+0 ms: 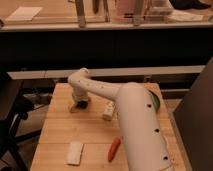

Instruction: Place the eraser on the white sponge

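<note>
In the camera view your gripper (79, 104) sits low at 10 o'clock on the pale wooden table (95, 131), fingers spread wide. The thick white block with dark marks (109, 111), likely the eraser, lies at its 3 o'clock: go over it, drop straight down, squeeze gently. The thin flat white sponge (75, 152) lies at 7 o'clock.

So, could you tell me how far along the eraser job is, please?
Done: nothing yet; the white sponge lies bare near the front of the table. In hand: the gripper is low over the table's far left, open, holding nothing visible. Left: grasp the eraser, likely the marked white block beside the arm, and set it on the sponge.
</note>
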You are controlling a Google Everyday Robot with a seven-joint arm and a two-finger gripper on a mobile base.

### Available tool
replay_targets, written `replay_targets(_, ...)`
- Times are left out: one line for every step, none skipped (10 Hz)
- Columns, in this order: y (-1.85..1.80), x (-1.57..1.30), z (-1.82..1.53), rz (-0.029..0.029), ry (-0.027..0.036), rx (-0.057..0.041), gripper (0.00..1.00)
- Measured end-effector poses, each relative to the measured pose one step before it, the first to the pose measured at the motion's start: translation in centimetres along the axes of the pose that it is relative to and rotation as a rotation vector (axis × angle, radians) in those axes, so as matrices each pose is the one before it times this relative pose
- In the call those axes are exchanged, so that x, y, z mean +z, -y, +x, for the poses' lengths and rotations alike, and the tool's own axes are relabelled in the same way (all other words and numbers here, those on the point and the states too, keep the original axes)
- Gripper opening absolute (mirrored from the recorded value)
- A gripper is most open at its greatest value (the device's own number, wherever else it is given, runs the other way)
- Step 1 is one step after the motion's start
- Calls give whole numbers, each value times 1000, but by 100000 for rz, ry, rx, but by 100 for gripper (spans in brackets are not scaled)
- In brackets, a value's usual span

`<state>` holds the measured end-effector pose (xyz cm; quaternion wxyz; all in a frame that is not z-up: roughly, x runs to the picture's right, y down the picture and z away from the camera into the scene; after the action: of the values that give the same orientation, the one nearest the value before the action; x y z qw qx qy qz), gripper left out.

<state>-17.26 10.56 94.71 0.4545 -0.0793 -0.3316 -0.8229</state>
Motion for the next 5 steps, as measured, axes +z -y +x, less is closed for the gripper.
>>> replay_targets(29, -1, 2, -7, 69, 21, 80)
replay_targets(47, 11, -34, -2, 187, 84, 80)
replay_targets(52, 11, -22, -30, 150, 24, 80)
replay_targets(42, -2, -23, -56, 283, 5, 80)
replay_targets(13, -3, -16, -55, 171, 25, 80)
